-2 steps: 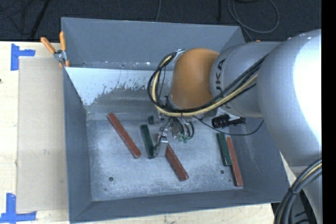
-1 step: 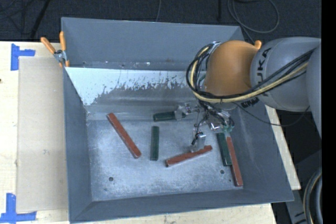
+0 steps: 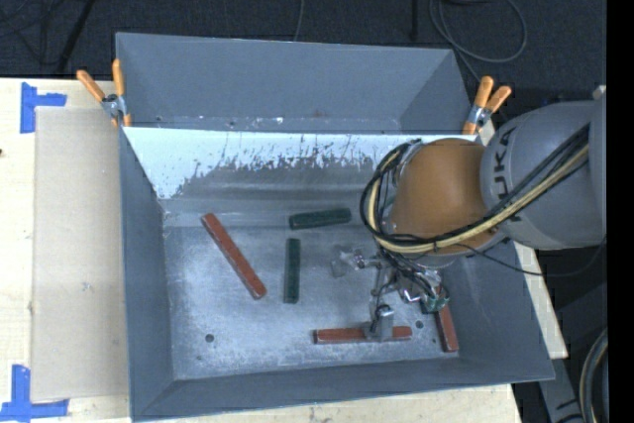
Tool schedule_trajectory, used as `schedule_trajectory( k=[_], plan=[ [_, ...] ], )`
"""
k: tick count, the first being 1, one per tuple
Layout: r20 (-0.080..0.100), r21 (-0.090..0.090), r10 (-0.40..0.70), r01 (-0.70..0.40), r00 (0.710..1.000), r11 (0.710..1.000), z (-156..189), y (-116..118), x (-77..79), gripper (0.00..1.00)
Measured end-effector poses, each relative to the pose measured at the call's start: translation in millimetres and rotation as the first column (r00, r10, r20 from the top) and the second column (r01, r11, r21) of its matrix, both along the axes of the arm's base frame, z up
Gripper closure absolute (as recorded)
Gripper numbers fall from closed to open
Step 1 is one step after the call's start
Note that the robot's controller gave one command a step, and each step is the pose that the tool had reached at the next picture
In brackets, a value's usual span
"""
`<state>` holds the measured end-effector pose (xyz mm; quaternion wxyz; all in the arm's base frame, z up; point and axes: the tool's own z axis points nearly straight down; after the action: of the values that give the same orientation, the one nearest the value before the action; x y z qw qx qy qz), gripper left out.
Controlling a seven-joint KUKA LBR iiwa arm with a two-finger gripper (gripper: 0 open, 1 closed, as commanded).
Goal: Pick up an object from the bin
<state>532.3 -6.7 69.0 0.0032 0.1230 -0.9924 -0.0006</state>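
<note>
Now at grasp step, we judge: gripper (image 3: 381,322) low on flat red-brown bar (image 3: 337,336) lying along near wall of grey metal bin (image 3: 297,94), right of centre. Grip state: we cannot tell. Next move calls for firm closure across bar, then straight lift.

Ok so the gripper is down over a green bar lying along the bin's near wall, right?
Not quite. The camera view shows the gripper down over a red-brown bar, not a green one; it does lie along the bin's near wall. The dark green bars lie further back, toward the middle.
</note>
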Motion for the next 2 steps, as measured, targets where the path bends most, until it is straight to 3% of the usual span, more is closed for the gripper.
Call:
schedule_trajectory(
  k=[1,2],
  plan=[
    [0.005,0.000,-0.003,0.003,1.000,1.000,0.6,-0.2,3.0,1.00],
    [0.005,0.001,-0.004,0.004,1.000,1.000,0.4,0.0,2.8,0.00]
  ],
)
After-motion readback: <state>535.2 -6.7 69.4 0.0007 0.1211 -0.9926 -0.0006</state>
